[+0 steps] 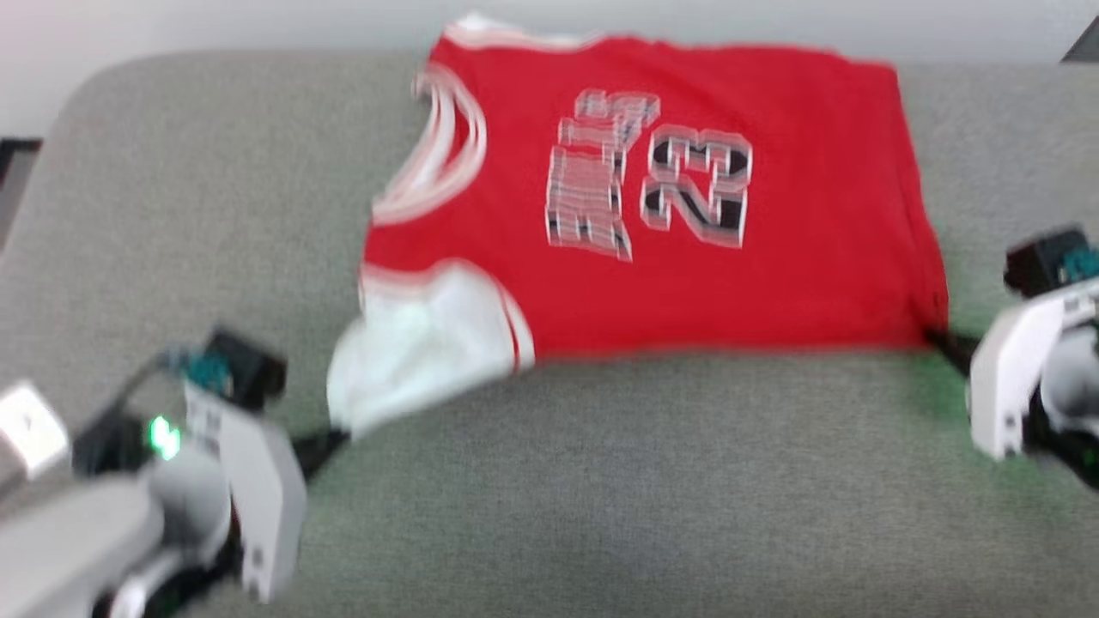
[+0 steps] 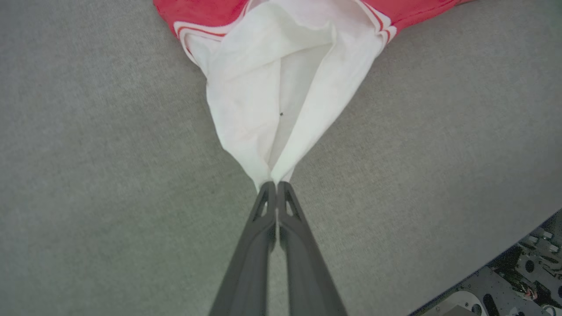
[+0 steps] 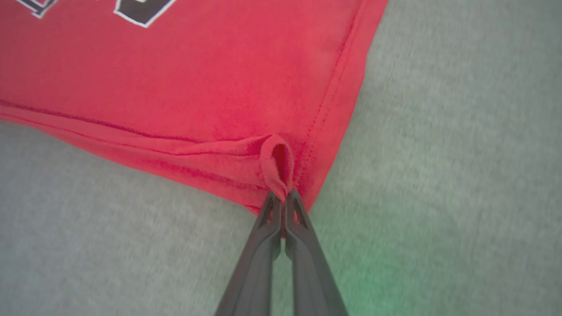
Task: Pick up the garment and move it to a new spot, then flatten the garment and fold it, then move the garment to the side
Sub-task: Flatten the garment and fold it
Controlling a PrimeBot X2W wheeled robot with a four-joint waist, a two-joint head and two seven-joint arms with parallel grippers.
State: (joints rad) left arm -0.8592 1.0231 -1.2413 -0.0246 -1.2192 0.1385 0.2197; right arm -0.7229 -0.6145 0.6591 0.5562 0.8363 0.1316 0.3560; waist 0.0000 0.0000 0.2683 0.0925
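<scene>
The garment [image 1: 687, 223] lies face up on the grey padded surface [image 1: 601, 498], toward the far side, mostly flat with its chest lettering showing. Its long axis runs across my head view, with the neck opening and the white sleeve [image 2: 281, 87] at my left end and the hem at my right end. The near edge stretches in a fairly straight line between my two pincers.

The whole body of the cloth lies forward of both pincers, away from the robot. Any pull toward me drags it nearer, and a pull apart tightens that near edge. Neither arm is the nearer one, as each sits at its own end.

The left gripper [image 2: 276, 186] is closed tight on the very tip of the sleeve, which fans out from the pinch into a white cone. The right gripper [image 3: 284, 197] is clamped on the near hem corner [image 3: 281, 166], where a little loop of red fabric has bunched up just above the fingertips.

The left forearm comes in from the lower left with its fingers angled up and to the right, low over the padding. The right wrist sits at the right edge with its fingers pointing left into the corner, also low. The head view is blurred, so I can't tell whether the near edge is lifted clear of the surface or resting on it. I judge this to be the flattening stage, with folding not yet begun.
</scene>
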